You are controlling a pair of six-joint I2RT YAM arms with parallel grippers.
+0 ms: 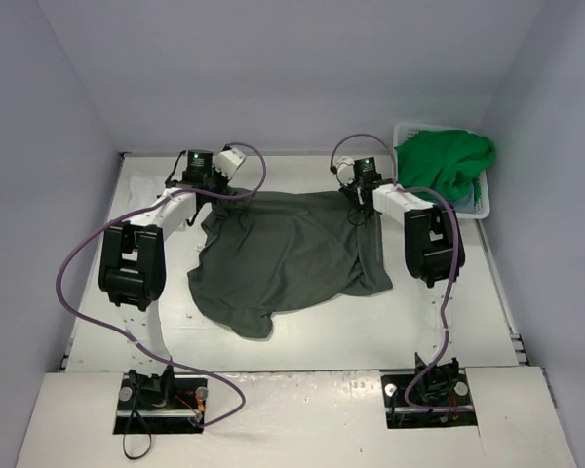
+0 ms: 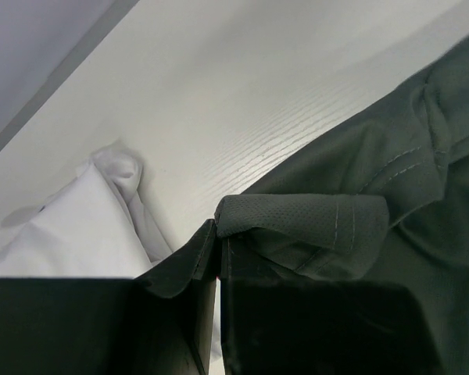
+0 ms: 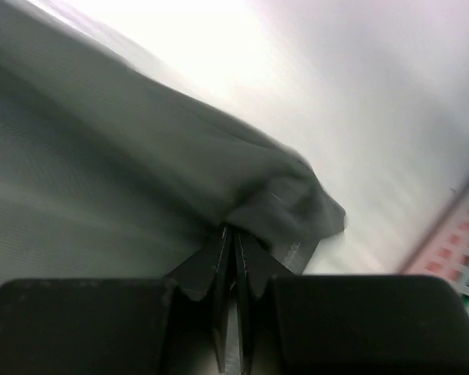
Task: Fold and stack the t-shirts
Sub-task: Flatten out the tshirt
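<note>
Pinching the far edge of the dark grey shirt (image 1: 288,258), both arms reach forward with elbows bent high and only the right gripper down at the table (image 1: 370,331). The left gripper (image 2: 217,234) is clamped tight on a hemmed corner. The right gripper (image 3: 233,234) is likewise closed on a bunched corner. From the fingers the shirt trails back toward the arm bases, spread but rumpled. It looks thin, limp and light, so I'd say it will sag and wrinkle unless held at two corners. A white shirt (image 2: 70,226) lies just left of the left fingers. A green shirt (image 1: 447,161) fills the basket (image 1: 484,205) right of the right gripper.
</note>
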